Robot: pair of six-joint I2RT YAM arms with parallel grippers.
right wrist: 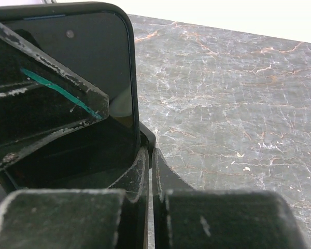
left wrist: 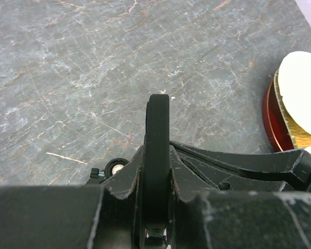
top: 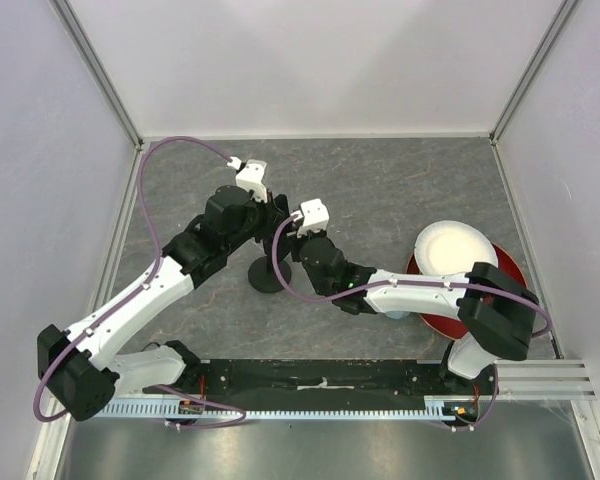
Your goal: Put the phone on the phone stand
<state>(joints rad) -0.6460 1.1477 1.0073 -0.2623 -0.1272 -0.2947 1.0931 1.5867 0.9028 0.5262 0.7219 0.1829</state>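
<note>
The phone (left wrist: 158, 122) stands edge-on between my left gripper's (left wrist: 158, 155) fingers, which are shut on it above the grey table. In the right wrist view its glossy black screen (right wrist: 88, 67) fills the upper left. The phone stand's round base (top: 269, 278) sits mid-table, with the post rising between both grippers. A small knob of the stand's head (left wrist: 114, 167) shows just left of the phone. My right gripper (right wrist: 151, 155) has its jaws almost together, pinching a thin black rounded part of the stand's head (right wrist: 149, 136) beside the phone's edge. In the top view, left gripper (top: 273, 215) and right gripper (top: 298, 238) meet above the stand; the phone is hidden there.
A white plate (top: 455, 248) lies on a red plate (top: 505, 272) at the right of the table; both also show in the left wrist view, white plate (left wrist: 303, 88) and red plate (left wrist: 272, 122). White walls enclose the table on three sides.
</note>
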